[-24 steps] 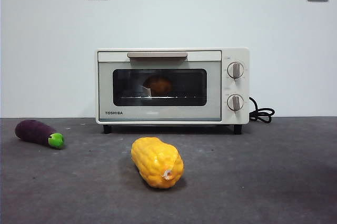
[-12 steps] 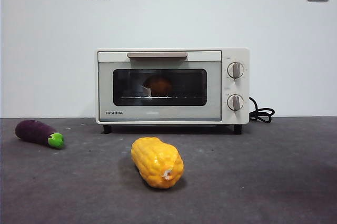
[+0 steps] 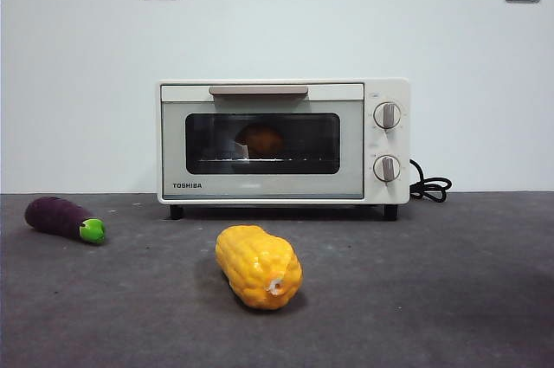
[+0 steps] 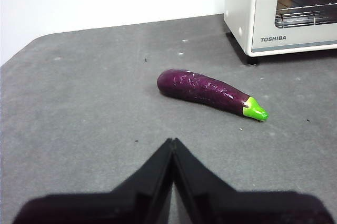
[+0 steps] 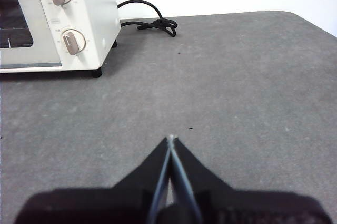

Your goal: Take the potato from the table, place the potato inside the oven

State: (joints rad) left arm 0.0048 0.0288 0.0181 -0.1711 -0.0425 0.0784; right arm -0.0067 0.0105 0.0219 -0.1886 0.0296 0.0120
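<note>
The cream-white oven [image 3: 284, 141] stands at the back of the table [image 3: 433, 281] with its glass door closed. Behind the glass, the orange-brown potato [image 3: 260, 140] rests on the wire rack. The left wrist view catches a corner of the oven [image 4: 284, 13] and a dim brown shape inside it. My left gripper [image 4: 172, 140] is shut and empty, hovering over bare table short of the eggplant. My right gripper [image 5: 170, 138] is also shut and empty, over the table to the right of the oven [image 5: 58, 18]. Neither arm appears in the front view.
A yellow corn cob [image 3: 258, 266] lies in front of the oven, near the table's middle. A purple eggplant [image 3: 62, 218] with a green tip lies at the left, also seen as the eggplant [image 4: 210, 93] in the left wrist view. A black cord [image 5: 150, 22] coils beside the oven's right side.
</note>
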